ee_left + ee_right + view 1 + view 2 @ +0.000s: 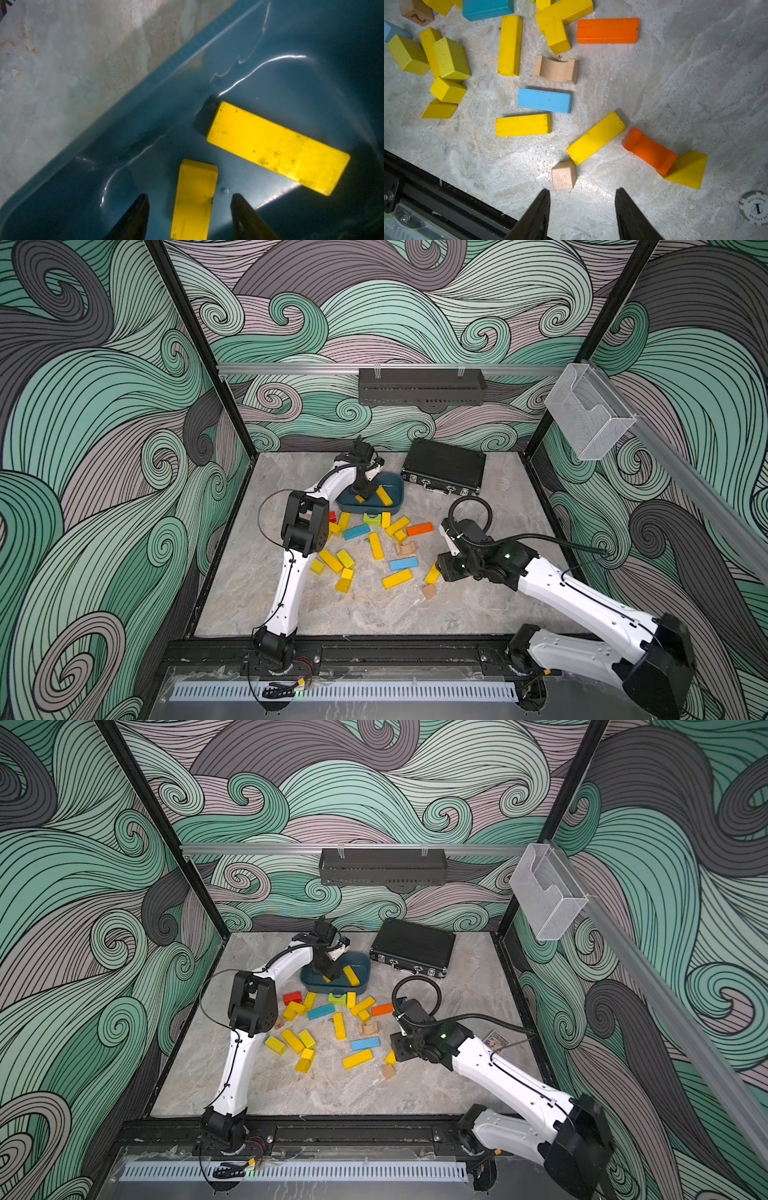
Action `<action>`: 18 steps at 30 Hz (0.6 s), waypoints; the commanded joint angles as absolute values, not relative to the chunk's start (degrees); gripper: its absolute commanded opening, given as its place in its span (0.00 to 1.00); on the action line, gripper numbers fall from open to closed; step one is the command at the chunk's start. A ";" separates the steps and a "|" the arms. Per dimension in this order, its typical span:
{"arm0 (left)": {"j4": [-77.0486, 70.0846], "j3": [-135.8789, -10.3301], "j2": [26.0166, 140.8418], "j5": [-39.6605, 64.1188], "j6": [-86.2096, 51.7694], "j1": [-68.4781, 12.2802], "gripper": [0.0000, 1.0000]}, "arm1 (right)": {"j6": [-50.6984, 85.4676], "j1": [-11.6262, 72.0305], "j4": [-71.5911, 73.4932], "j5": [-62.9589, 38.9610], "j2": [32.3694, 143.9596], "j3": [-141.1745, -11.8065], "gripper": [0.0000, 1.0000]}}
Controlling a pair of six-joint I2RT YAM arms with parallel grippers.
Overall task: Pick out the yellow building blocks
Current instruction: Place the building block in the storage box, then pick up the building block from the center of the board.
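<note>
The teal bin (pixel 301 37) holds two yellow blocks (pixel 278 147), left jaws parted empty above them; right jaws apart, empty.

Swirly teal-and-grey wallpaper (pixel 415 302) was all around me, marbled grey counter (pixel 374 614) underneath, black shelf (pixel 422 387) hung on the back rail (pixel 291 368).

The basin (pixel 397 489) sits on the surface (pixel 478 614). In the basin lie a long bar (pixel 383 495) and, left of it, a short block (pixel 194 199). The left pincer (pixel 189 196) hangs over the basin with that short block between its fingers. Just right of the basin lies a case (pixel 444 466). An arch block (pixel 372 519) lies just before the basin's front rim, and the loose blocks (pixel 376 545) spread farther before it. The right pincer (pixel 582 190) hangs well before the basin, to its right. A shelf (pixel 422 387) hangs on the wall behind the basin.
</note>
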State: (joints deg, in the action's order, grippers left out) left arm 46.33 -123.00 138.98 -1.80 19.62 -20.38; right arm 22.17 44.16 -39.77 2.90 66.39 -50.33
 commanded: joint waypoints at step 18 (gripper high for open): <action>52.27 -80.91 69.10 5.85 11.24 -14.12 0.99 | 18.97 50.96 -29.96 2.99 102.19 -74.22 0.60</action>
